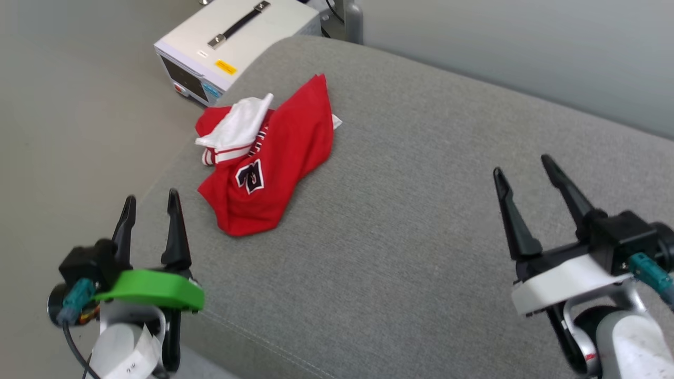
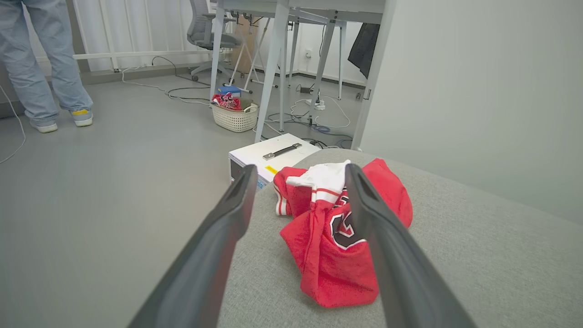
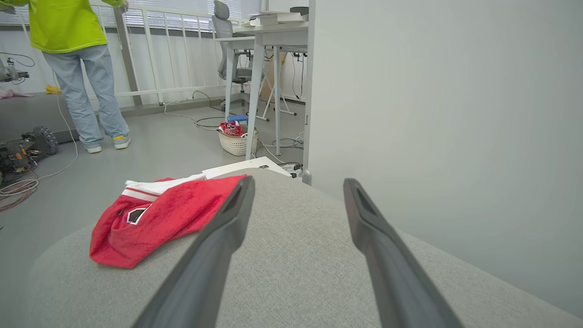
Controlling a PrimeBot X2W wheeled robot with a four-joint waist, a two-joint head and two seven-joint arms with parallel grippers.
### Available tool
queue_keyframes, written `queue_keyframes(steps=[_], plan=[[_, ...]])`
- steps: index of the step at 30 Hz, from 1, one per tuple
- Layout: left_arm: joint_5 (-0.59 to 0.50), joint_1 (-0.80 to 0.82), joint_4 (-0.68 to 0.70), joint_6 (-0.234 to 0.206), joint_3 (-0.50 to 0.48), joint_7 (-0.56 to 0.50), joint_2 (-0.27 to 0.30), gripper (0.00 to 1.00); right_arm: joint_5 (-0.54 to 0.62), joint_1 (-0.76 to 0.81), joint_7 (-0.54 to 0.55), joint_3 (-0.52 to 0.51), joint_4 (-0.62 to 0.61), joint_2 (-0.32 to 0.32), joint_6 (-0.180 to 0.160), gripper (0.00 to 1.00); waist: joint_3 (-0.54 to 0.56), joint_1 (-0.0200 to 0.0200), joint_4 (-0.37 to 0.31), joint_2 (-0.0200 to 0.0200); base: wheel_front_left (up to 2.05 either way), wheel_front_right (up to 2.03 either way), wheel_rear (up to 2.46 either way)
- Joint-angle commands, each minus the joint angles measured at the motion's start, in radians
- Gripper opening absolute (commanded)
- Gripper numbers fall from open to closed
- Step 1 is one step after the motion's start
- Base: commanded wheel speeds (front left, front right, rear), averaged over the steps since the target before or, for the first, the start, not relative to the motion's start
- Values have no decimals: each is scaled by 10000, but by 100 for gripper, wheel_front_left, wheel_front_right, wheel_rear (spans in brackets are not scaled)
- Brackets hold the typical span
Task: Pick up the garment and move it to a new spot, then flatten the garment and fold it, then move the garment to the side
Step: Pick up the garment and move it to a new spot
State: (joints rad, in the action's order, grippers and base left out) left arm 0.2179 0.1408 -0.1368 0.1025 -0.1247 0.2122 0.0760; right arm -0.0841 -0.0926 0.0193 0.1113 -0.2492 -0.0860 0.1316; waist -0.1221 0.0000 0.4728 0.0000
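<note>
**Spotter:** What's in front of you?

**Me:** I see the grey cushion (image 1: pixel 421 237) spread wide, and the garment (image 1: pixel 284 152) bunched near its far left edge, just short of the white case (image 1: pixel 263 31) beyond.

**Spotter:** And the hands?

**Me:** My left gripper (image 1: pixel 151 196) hovers near the heap, and my right gripper (image 1: pixel 521 164) is well apart from it. Both have their fingers spread wide and hold nothing.

**Spotter:** How do you take it cleanly?

**Me:** I'd lower the left onto the thick red fold beside the number (image 1: pixel 250 176), not the loose white sleeve (image 1: pixel 237 123). I'd pinch several layers so it lifts whole, then carry it toward the cushion's open middle.
</note>
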Motion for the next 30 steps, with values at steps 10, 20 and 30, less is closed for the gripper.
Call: queue_keyframes(steps=[10,20,30], plan=[[1819,2996,-1351,171,1176,-726,1774,100,92,-1054,646,-353,-994,-504,-9,100,-2497,0,-1430,0,0,0,0],[4797,5383,-3770,277,2900,-4406,3772,100,59,-1649,810,-316,-1515,-481,-9,100,-4076,0,-2310,0,0,0,0],[6709,5842,-5702,282,4629,-7323,4423,100,-72,-1754,763,-373,-1252,-309,-9,100,-4458,0,-2779,0,0,0,0]])
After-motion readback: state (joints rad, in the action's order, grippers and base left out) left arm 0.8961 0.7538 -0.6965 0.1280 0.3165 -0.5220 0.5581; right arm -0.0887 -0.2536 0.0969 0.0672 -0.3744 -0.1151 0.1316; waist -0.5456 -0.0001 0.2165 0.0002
